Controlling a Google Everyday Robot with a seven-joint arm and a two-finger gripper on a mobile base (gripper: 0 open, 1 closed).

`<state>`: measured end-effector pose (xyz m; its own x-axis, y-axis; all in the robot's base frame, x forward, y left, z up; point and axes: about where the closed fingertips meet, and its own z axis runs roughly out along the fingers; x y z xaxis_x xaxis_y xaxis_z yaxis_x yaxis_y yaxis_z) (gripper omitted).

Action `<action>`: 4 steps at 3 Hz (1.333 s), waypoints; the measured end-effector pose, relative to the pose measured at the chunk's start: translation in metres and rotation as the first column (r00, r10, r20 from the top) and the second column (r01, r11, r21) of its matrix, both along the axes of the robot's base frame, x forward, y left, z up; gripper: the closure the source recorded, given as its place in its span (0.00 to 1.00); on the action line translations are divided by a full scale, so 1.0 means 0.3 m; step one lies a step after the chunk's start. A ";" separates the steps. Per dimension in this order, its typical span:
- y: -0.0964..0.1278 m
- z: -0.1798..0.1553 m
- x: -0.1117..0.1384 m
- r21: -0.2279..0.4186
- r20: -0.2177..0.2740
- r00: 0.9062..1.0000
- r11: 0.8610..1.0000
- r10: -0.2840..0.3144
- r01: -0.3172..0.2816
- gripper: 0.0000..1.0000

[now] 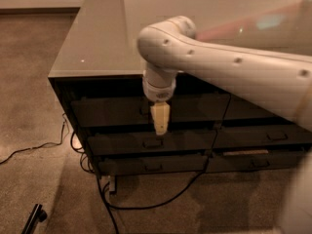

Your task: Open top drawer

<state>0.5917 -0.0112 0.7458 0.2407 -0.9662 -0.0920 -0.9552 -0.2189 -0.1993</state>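
You see the gripper pointing down before the centre of the top drawer. You cannot tell whether it is open or closed. The drawer sits directly under the counter, left column.

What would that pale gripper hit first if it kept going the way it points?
From before the wide dark grey top drawer, the gripper points down: probably the next drawer's small loop handle, else the brown carpet. Depth is unclear.
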 end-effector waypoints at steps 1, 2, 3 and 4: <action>-0.032 -0.084 0.163 -0.121 -0.020 0.989 0.983 -0.144 0.140 0.00; -0.035 -0.096 0.152 -0.121 -0.020 0.989 0.983 -0.143 0.140 0.00; -0.035 -0.096 0.150 -0.120 -0.020 0.990 0.983 -0.143 0.139 0.00; -0.059 -0.155 0.145 -0.118 -0.043 0.987 0.982 -0.152 0.146 0.00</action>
